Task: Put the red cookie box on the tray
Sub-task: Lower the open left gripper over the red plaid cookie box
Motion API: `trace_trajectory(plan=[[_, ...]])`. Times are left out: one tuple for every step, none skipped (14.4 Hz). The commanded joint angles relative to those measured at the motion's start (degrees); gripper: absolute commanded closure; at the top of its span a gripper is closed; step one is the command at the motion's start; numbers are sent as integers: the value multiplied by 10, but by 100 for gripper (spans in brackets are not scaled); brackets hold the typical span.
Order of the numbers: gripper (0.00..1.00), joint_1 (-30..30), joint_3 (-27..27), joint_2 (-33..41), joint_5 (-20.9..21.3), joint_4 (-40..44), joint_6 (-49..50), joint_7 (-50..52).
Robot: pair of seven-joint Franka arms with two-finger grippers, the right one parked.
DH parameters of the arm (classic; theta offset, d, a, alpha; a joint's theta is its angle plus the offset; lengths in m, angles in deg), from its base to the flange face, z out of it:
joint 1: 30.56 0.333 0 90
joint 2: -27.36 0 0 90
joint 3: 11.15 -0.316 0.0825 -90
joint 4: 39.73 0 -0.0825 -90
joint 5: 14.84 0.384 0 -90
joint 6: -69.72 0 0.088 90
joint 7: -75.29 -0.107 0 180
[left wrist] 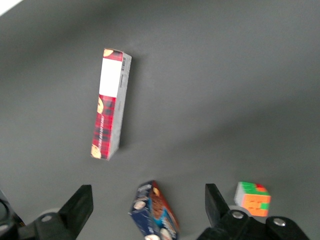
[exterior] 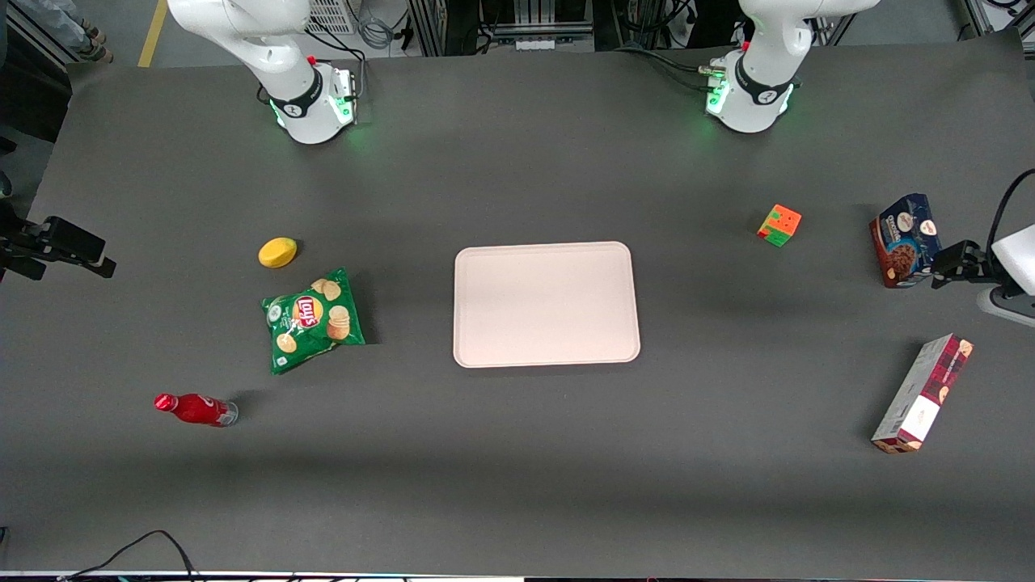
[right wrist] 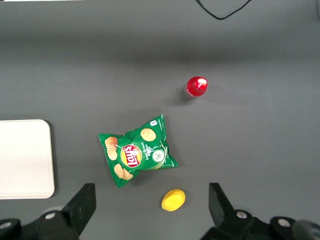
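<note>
The red cookie box [exterior: 922, 394] lies flat on the dark table toward the working arm's end, well away from the tray [exterior: 546, 303]. The left wrist view shows its plaid carton and white label [left wrist: 111, 111] from above. The pale pinkish tray sits mid-table with nothing on it. My gripper [exterior: 954, 263] hangs high over the table beside the dark blue cookie box [exterior: 904, 240], farther from the front camera than the red box. Its fingers stand open [left wrist: 148, 194], holding nothing, and the blue box [left wrist: 155, 212] shows far below between them.
A colour cube [exterior: 779, 225] sits between the tray and the blue box. Toward the parked arm's end lie a green chips bag [exterior: 312, 319], a yellow lemon-shaped object [exterior: 277, 252] and a red bottle [exterior: 194, 409] standing upright.
</note>
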Motion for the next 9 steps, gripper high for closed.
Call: trace_trajectory(plan=[[0, 6, -29, -42, -14, 12, -47, -89], [0, 7, -32, -53, -17, 11, -60, -98], [0, 9, -35, -65, -19, 12, -74, -107], [0, 10, -36, -76, -22, 12, -90, -117], [0, 11, -41, -89, -25, 12, -107, -133], [0, 14, -43, -103, -27, 12, -126, -147], [0, 20, -45, -117, -40, 12, -143, -166], [0, 23, -45, -132, -49, 12, -156, -194], [0, 24, -45, -144, -50, 12, -170, -210]])
